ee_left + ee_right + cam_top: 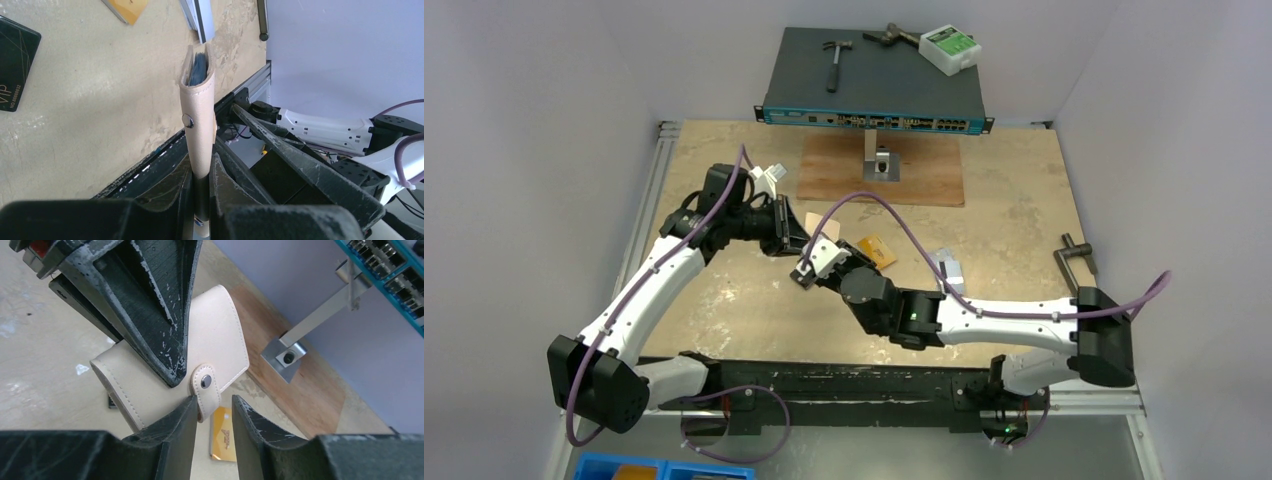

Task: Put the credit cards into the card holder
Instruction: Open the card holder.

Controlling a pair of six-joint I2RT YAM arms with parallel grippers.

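Note:
The beige card holder [199, 100] stands on edge between my left gripper's [201, 167] fingers, which are shut on its lower part; blue pockets show at its top. It also shows in the right wrist view [220, 335] and the top view [817, 226]. My right gripper [212, 407] is open, with the holder's snap tab [206, 390] hanging between its fingertips, close to the left finger. An orange-yellow card [224, 437] lies on the table below. The black card [15, 65] and a silver-grey card [200, 20] also lie on the table.
A network switch [874, 85] with a hammer [836, 60] and a white box [951, 48] on it sits at the back. A wooden board [924, 175] with a metal bracket [881, 160] lies before it. A clamp [1079, 258] is at the right edge.

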